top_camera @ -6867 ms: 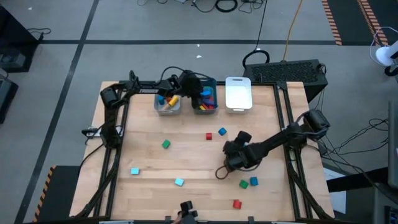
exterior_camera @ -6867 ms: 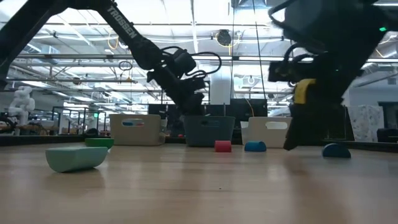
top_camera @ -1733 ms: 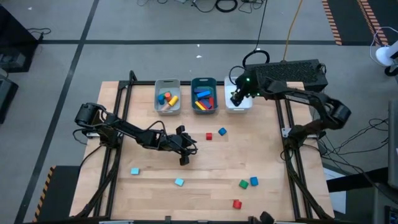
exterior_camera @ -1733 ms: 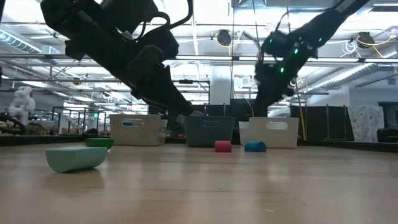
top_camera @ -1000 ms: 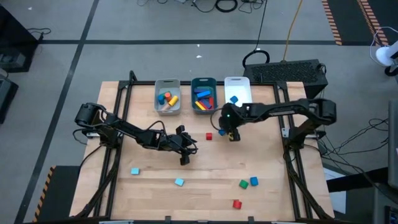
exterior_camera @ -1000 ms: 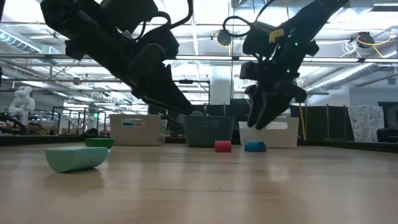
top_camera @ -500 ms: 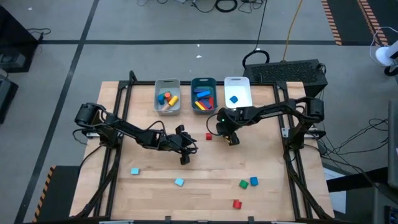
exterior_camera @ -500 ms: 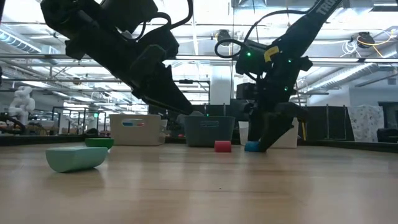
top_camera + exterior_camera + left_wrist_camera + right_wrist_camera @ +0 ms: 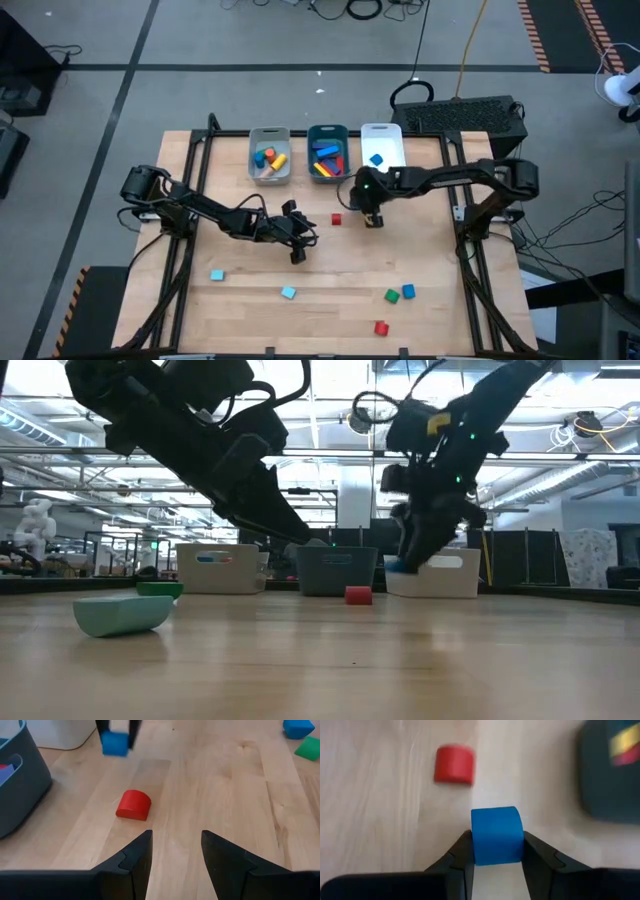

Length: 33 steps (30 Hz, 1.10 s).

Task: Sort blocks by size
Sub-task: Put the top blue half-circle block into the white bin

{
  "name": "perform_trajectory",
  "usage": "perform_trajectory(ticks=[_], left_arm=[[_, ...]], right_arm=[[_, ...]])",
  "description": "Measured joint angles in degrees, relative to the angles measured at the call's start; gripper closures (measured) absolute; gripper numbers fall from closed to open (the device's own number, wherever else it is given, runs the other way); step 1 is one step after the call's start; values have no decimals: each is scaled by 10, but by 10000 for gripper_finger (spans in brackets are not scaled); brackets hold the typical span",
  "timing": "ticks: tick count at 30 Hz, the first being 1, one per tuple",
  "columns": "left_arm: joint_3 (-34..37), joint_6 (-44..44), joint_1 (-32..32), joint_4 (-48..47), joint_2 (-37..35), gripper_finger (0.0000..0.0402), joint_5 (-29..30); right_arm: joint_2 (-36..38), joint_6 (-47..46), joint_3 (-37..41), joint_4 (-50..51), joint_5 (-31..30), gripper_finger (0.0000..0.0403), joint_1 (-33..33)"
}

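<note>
Between the fingers of my right claw [image 9: 497,851] sits a small blue block [image 9: 497,835], pinched on two opposite faces and lifted clear of the surface [image 9: 440,310]; the low view shows it hanging above the wood. So I judge I am in the carry step: one small piece picked, not yet dropped. Just beside the claw, still lying on the surface, is a red block [image 9: 337,219]. Beyond the claw stands the white tray [image 9: 393,135], which already holds one blue cube [image 9: 376,160], and I judge that is where this piece belongs. The next move calls for swinging over that tray's rim and letting go low enough that the block does not bounce out. The blue block is near enough cubic that I can name no long axis. My left claw [image 9: 176,851] waits spread open, facing the red block.
</note>
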<state>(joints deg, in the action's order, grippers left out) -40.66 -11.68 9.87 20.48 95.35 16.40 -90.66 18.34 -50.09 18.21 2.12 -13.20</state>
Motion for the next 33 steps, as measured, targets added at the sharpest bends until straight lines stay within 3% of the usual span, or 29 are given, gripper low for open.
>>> perform_trajectory(ticks=[5, 12, 18, 21, 33], left_arm=[[0, 0, 0, 0, 0, 230, 0], [0, -1, 3, 0, 0, 230, 3], [0, -1, 3, 0, 0, 230, 6], [0, -1, 3, 0, 0, 230, 8], [0, 0, 3, 0, 0, 230, 19]], right_arm=[[66, -7, 0, -1, -69, 298, -36], [120, -46, -1, -1, -71, 298, -159], [69, -91, -1, -2, -60, 298, -272], [34, -99, -1, -5, -19, 298, -303], [-10, -101, -1, -6, -4, 258, -314]])
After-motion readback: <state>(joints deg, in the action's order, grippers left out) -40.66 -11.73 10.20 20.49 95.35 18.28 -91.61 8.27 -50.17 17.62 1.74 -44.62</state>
